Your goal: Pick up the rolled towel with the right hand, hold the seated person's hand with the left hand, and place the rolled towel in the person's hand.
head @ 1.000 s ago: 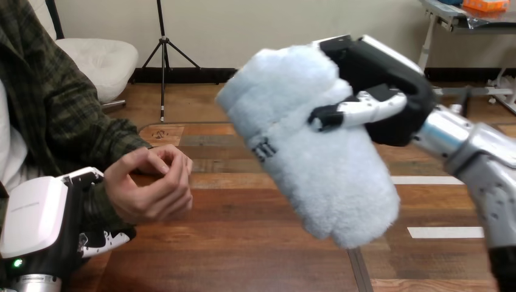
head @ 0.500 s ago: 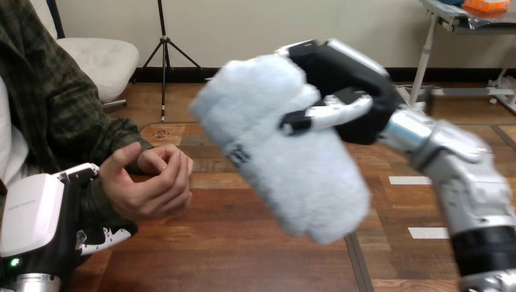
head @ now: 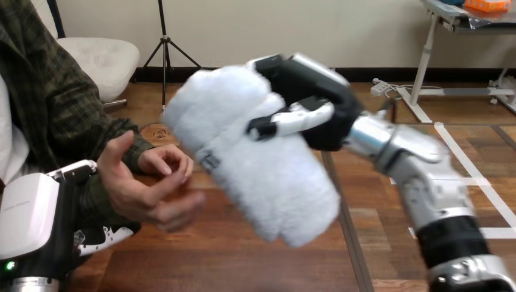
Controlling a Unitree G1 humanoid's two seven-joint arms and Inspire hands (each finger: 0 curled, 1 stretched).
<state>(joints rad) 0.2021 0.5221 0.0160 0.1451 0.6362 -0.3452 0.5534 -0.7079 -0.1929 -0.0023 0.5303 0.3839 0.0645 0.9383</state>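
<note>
- This looks like a robotics lab or test space.
- A silver, jointed right arm (head: pixel 420 176) reaches in from 4 o'clock over a wooden table (head: pixel 243 261).
- The person's hand (head: pixel 146 188) at 9 o'clock is next to the robot's left hand (head: pixel 30 225).
- White tape strips (head: pixel 496 233) mark the wood at 3 o'clock.

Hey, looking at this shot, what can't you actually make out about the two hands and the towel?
- Right hand, head view: its fingers on the far side of the rolled towel are hidden by the towel.
- Left hand: its palm is hidden by the person's sleeve; its base is cut off by the bottom edge.
- A gap shows between the towel and the person's hand, so they are not touching.
</note>
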